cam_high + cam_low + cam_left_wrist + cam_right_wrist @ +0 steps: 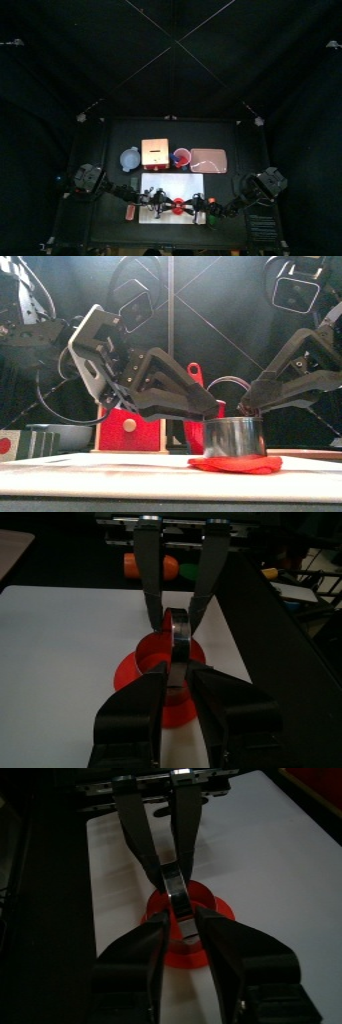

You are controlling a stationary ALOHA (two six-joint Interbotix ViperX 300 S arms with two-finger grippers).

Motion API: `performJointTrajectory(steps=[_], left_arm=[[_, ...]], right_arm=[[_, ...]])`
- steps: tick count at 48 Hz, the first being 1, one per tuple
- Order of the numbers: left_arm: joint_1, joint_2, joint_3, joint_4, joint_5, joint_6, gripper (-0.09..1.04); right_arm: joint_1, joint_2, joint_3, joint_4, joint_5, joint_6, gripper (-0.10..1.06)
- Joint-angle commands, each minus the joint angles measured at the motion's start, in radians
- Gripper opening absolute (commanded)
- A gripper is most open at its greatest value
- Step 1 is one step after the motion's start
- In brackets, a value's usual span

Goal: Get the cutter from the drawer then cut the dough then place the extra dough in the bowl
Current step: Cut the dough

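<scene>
A round metal cutter [235, 438] stands on a flat piece of red dough [237, 464] on the white cutting board [94, 463]. My left gripper [214, 413] comes down from the left and my right gripper [249, 409] from the right; both meet at the cutter's top. In the left wrist view the jaws are pinched on the cutter [175, 637] over the dough [138, 677]. The right wrist view shows the same pinch on the cutter [182, 888] with dough [203, 956] under it. From above, the dough [177, 208] lies between the two grippers.
Behind the board stand a blue-grey bowl [130, 158], the wooden box [155, 153] with its red drawer front [130, 428], a red cup [182, 156] and the pink tray [209, 159]. The board [167, 183] has bare room behind the dough.
</scene>
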Motion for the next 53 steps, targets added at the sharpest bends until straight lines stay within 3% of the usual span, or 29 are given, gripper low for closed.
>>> performJointTrajectory(steps=[1,35,53], left_arm=[[-0.002,-0.014,-0.017,0.002,-0.003,0.0,0.64],[-0.002,0.02,0.002,-0.031,-0.003,-0.002,0.64],[-0.002,0.02,0.011,-0.048,-0.005,-0.006,0.64]], right_arm=[[-0.002,-0.017,-0.014,0.005,0.012,0.003,0.62],[-0.015,-0.003,-0.011,0.015,0.035,0.005,0.62],[-0.014,0.025,-0.02,0.031,0.115,0.008,0.62]])
